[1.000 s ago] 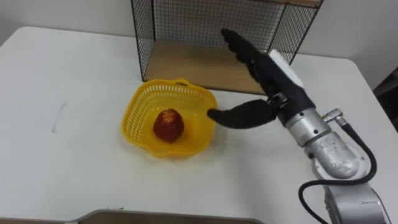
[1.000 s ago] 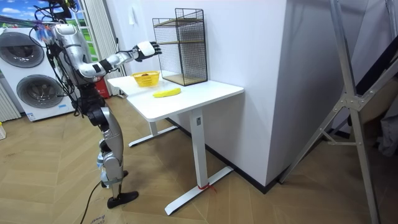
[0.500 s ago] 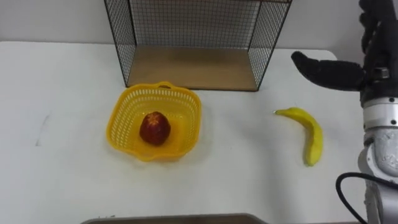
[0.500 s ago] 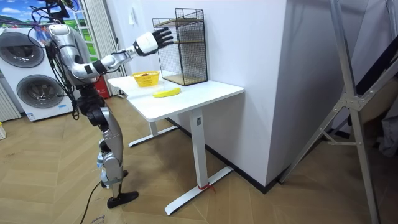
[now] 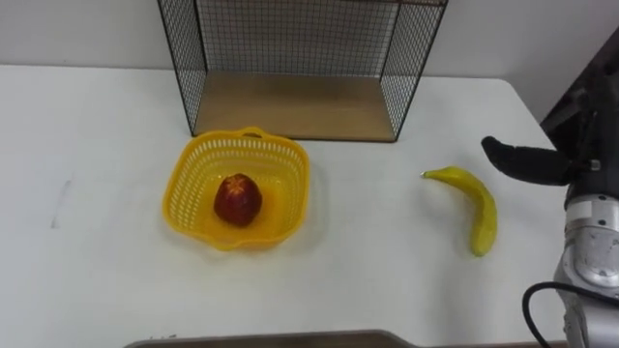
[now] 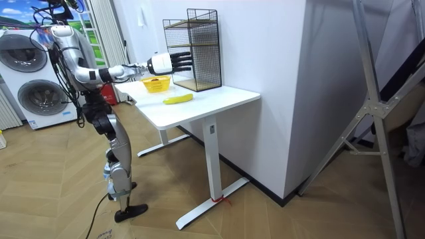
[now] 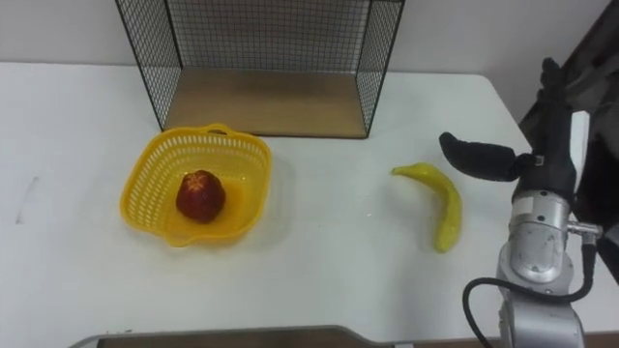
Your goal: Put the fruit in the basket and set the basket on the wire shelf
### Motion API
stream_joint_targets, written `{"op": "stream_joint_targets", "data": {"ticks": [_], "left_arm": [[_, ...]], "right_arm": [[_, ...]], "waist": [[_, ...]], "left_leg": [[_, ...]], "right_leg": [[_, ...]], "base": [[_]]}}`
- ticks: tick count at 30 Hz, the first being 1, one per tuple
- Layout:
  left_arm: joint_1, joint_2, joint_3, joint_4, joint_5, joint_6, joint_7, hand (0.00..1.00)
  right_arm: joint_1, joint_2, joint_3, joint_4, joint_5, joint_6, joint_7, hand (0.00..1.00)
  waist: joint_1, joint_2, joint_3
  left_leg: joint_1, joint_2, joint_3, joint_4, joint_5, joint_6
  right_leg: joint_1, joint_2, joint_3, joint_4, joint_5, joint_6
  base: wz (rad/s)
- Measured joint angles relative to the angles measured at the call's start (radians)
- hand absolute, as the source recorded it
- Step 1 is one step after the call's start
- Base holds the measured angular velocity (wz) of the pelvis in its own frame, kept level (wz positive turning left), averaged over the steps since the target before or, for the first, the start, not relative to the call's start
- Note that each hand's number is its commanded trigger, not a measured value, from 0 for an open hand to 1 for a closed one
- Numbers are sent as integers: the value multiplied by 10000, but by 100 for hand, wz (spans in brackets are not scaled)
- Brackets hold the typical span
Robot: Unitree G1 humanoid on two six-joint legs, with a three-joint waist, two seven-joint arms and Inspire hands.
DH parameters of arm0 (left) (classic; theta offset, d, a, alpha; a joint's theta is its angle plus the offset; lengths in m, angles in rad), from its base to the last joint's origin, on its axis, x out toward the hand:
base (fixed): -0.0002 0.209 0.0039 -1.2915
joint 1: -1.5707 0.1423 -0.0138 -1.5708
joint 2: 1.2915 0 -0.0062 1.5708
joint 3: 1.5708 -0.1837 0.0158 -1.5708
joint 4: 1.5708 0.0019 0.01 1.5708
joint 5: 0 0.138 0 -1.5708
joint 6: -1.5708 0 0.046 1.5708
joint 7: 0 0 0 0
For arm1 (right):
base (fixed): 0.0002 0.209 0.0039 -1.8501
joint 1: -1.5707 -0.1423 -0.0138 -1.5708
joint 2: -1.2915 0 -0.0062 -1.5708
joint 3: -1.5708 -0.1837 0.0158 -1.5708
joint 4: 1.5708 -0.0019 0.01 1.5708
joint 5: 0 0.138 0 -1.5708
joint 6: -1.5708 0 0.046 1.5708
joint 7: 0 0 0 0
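Yellow banana (image 5: 481, 206) is lying lengthwise toward you on the white surface (image 5: 368, 261), well right of the basket (image 5: 180, 196), just left of your right hand (image 5: 532, 164), which is hovering open and empty.

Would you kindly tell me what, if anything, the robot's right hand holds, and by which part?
Nothing is held: the right hand is open, hovering beside the curved yellow banana on the white table, not touching it.

White table (image 5: 87, 280), two washing machines (image 6: 33, 99), wooden floor (image 6: 299, 219), metal stand (image 6: 370, 106)
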Motion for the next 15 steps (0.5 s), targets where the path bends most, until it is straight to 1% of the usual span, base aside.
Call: {"op": "stream_joint_targets", "data": {"ticks": [4, 6, 8, 10, 11, 12, 14, 15], "left_arm": [[-8, 17, 2, -125, 0, 98, -83, 0], [-18, 90, 5, -125, -4, 98, -195, 0], [5, 148, 4, -124, -6, 109, -203, 0], [-4, 211, 8, -148, -3, 191, -203, 0], [-6, 218, 12, -171, -2, 230, -206, 0], [-12, 230, 16, -188, 30, 311, -223, 0], [7, 251, 18, -196, 120, 348, -324, 0], [1, 266, 17, -200, 208, 410, -432, 0]], "right_arm": [[-76, -88, 29, 575, -47, 64, 323, 0], [-272, -180, 44, 997, -24, 164, 479, 0], [-381, -237, 43, 1311, -13, 231, 542, 0], [-380, -375, 125, 1641, 5, 250, 702, 0], [-380, -416, 172, 1740, 6, 256, 765, 0], [-387, -462, 246, 1962, -8, 263, 933, 0], [-484, -477, 273, 2535, -51, 281, 1262, 0], [-563, -533, 337, 2944, -52, 395, 1505, 0]], "waist": [[27, -75, 18], [59, -97, 36], [87, -103, 35], [237, -102, 32], [249, -101, 30], [258, -97, 25], [305, -90, 21], [299, -92, 15]], "left_leg": [[3, 0, 0, -8, -1, 0], [-18, 1, -15, -16, -1, -1], [-40, 1, -20, -9, -1, -1], [-44, 1, -13, -2, -1, -1], [-44, 1, -20, 3, -1, -1], [-24, 2, -34, 9, -1, -1], [-25, 3, -52, 21, -1, -1], [-63, 1, -86, 31, -1, -1]], "right_leg": [[-1, 0, -11, 0, 0, 0], [-26, 7, 6, -6, 0, 0], [-31, 8, 5, -16, 0, 0], [-42, 9, 7, -21, 0, 0], [-40, 9, -1, -22, 0, 0], [-32, 8, -30, -35, 1, -1], [-12, 6, -56, -36, 1, -1], [-14, -5, -111, -33, 0, 0]], "base": [[0], [0], [0], [0], [4], [4], [5], [9]]}}
